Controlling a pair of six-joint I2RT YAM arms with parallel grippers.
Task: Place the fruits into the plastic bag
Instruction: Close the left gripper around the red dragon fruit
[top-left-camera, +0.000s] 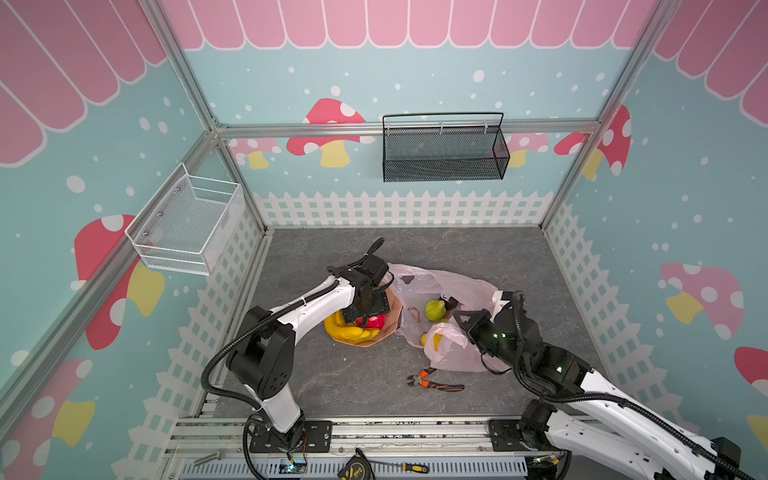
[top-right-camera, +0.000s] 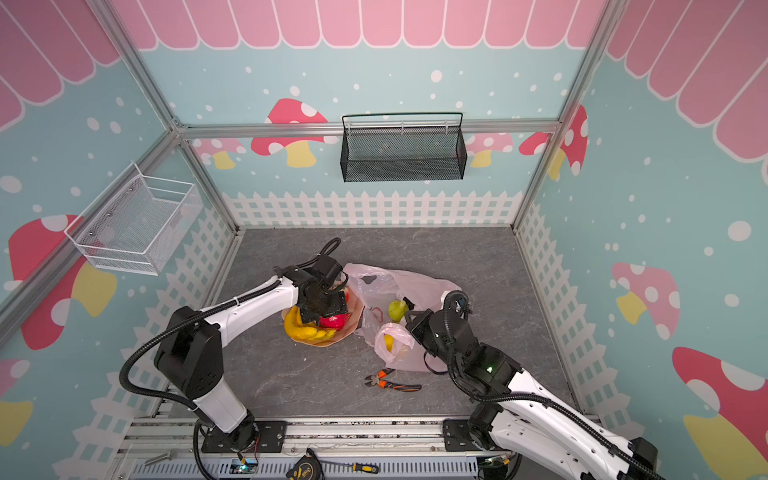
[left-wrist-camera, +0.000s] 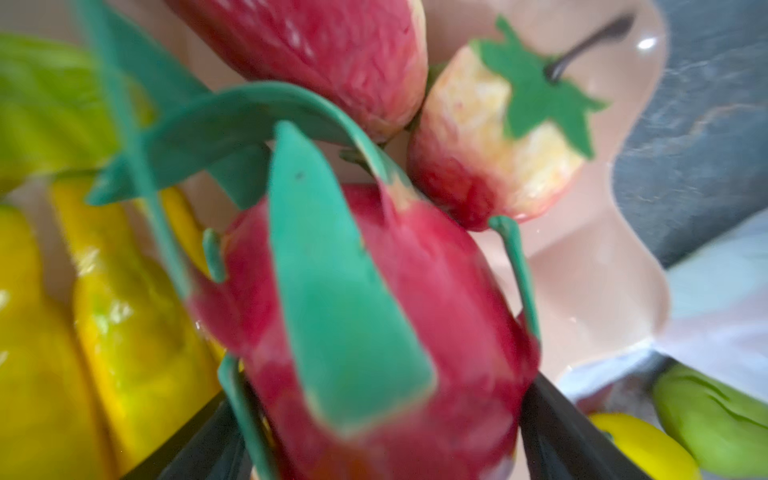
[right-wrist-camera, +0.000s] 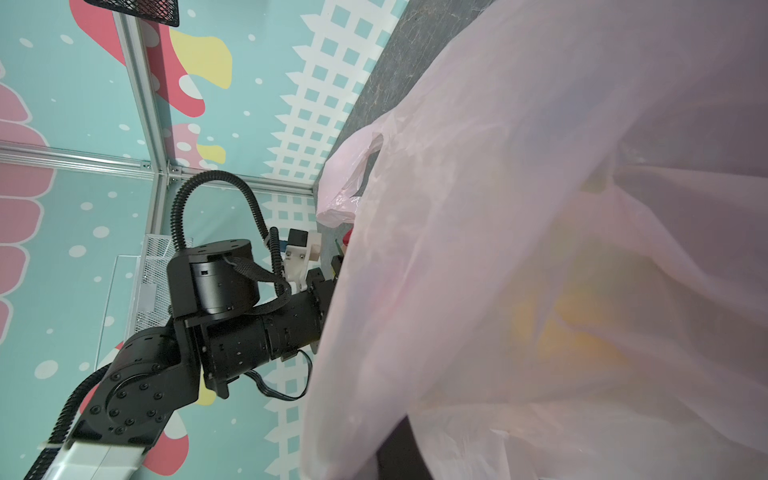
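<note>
— Left side?
— My left gripper (top-left-camera: 367, 319): jaws apart, astride the red fruit (left-wrist-camera: 415, 311) on the plate (top-left-camera: 370, 342).
— Right side?
— My right gripper (top-left-camera: 460, 322): pinched together on the plastic bag (top-left-camera: 453, 286), just right of the plate; a green fruit (top-left-camera: 435, 309) lies inside.

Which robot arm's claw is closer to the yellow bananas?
Left. The left gripper hangs just beside the banana bunch; the right gripper sits farther off, at the plastic bag.
</note>
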